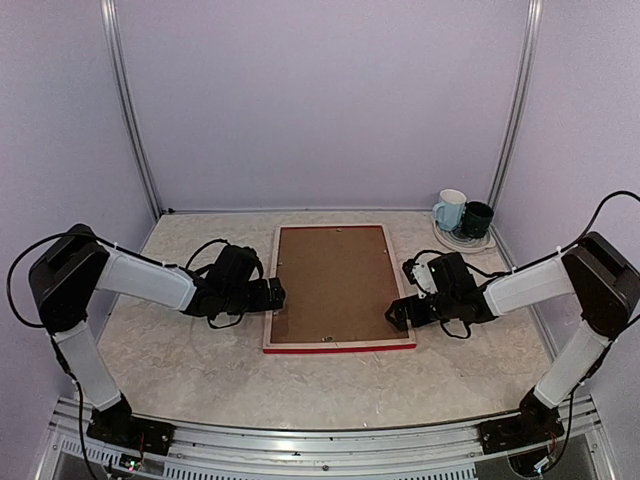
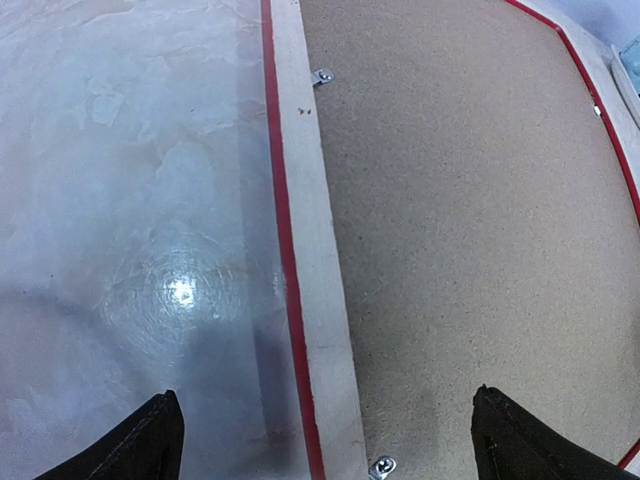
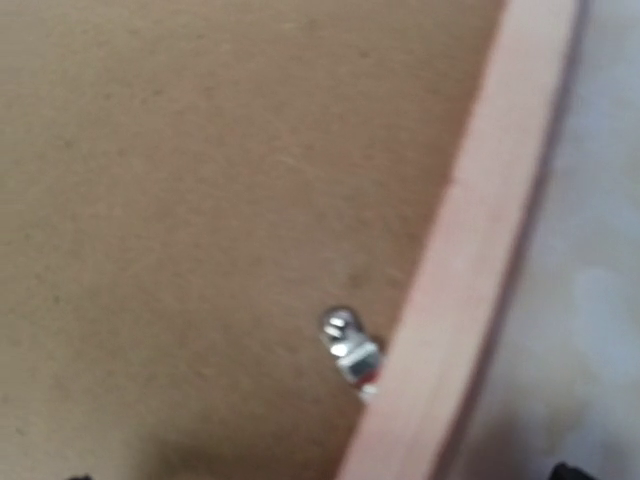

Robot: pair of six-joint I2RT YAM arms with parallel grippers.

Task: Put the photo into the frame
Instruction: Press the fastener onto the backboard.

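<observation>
1. My right wrist view is blurred: the metal clip (image 3: 350, 352) on the backing board (image 3: 180, 200) is a smear, and of my right pincer (image 1: 398, 314) only dark slivers show at the bottom edge.
2. The fingers (image 2: 135, 450) of my left pincer (image 1: 278, 296) are cut off by the bottom edge of its wrist view.
3. The board hides whatever lies beneath it in the frame (image 1: 340, 343).
4. What the two mugs (image 1: 463, 212) stand on is too small to tell.

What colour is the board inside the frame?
Brown backing board; clearest from the left wrist.

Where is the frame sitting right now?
In the top view, the frame lies flat in the middle of the table, backing board up, with the left gripper at its left rail and the right gripper at its right rail.
</observation>
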